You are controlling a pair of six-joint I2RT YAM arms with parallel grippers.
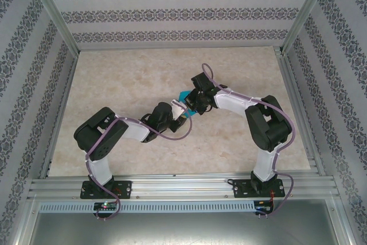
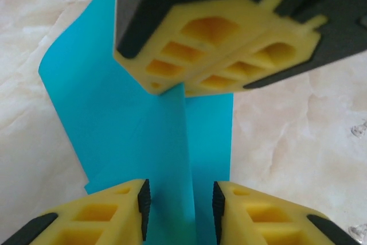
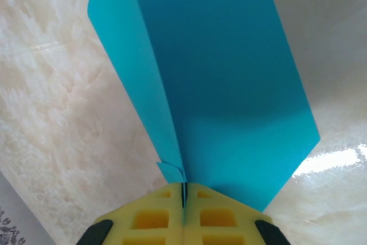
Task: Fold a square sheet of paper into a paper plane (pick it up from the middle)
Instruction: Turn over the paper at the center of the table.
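1. The marble table has its near edge cut off by the rail that carries the arm bases.
2. The square sheet of paper is held near the table's centre, bent into two flaps. From above the wrists hide most of it.
3. The right gripper is clamped tight on the sheet's fold.
4. The left gripper enters from 8 o'clock, jaws apart astride that fold. Contact is unclear.

The thin teal-blue square sheet of paper looks smooth and matt. The cream marble-patterned desk is glossy. The left end effector fingers are yellow plastic with black matt pads.
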